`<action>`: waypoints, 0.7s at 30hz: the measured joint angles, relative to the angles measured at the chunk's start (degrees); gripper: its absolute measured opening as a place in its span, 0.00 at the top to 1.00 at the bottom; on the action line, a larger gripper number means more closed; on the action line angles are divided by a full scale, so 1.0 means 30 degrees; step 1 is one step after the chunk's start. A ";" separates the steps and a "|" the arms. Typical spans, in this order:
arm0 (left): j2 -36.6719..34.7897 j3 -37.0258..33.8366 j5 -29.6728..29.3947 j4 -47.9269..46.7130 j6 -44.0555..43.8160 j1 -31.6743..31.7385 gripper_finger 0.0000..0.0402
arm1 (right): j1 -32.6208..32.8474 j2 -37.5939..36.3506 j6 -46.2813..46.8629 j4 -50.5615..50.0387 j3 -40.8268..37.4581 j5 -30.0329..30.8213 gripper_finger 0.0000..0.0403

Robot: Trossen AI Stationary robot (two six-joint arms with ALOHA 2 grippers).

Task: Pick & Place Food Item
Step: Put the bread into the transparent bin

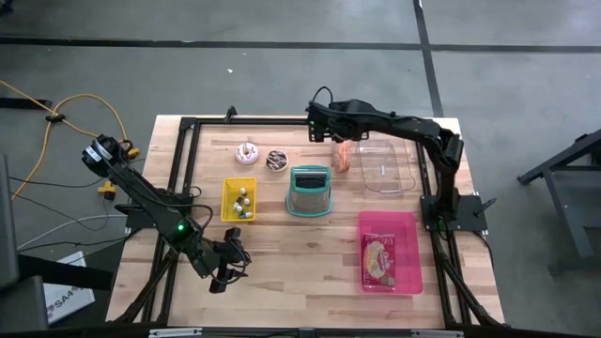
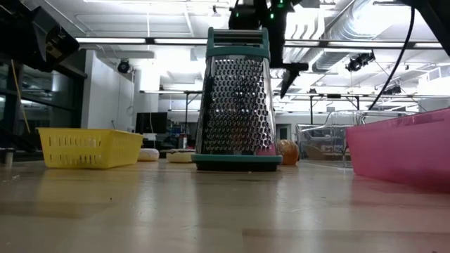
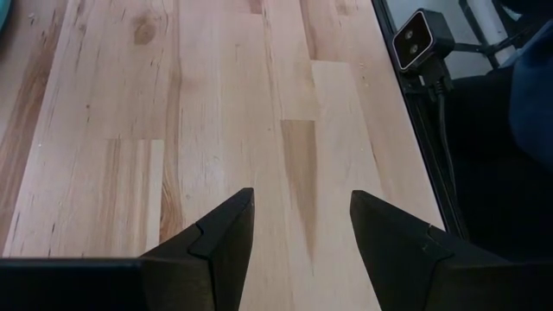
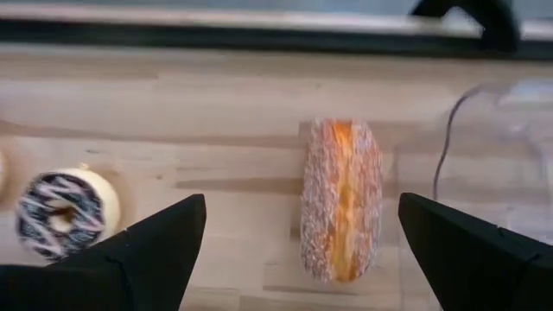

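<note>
The right tool [image 4: 294,250] hangs with its fingers spread wide above the sugar-coated pastry [image 4: 340,199], which lies on the wooden counter [image 1: 282,244] between an empty clear container [image 1: 387,167] and two donuts, a chocolate-iced one [image 1: 276,161] and a pale one [image 1: 247,151] further along. In front of these stand one metal box grater [image 1: 310,191], ahead and to the left of the pastry, one yellow basket [image 1: 238,199] holding small items, and one pink bin [image 1: 389,252] containing a packet. The left tool [image 3: 301,238] waits low over bare wood near the counter's front edge, its fingers likewise spread and gripping nothing.
</note>
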 joint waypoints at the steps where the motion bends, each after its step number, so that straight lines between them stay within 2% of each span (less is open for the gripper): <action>1: 0.0000 0.0000 0.0000 0.0000 0.0000 0.0000 0.53 | -0.0048 0.0058 0.0107 0.0211 -0.0360 -0.0236 0.07; 15: 0.0000 0.0000 0.0007 0.0008 0.0000 0.0000 0.53 | -0.1031 0.0215 0.1666 0.1791 -0.3238 -0.2681 0.07; 21: 0.0000 0.0000 0.0003 0.0015 0.0000 0.0000 0.53 | -0.1039 0.0222 0.2239 0.2700 -0.4347 -0.2746 0.07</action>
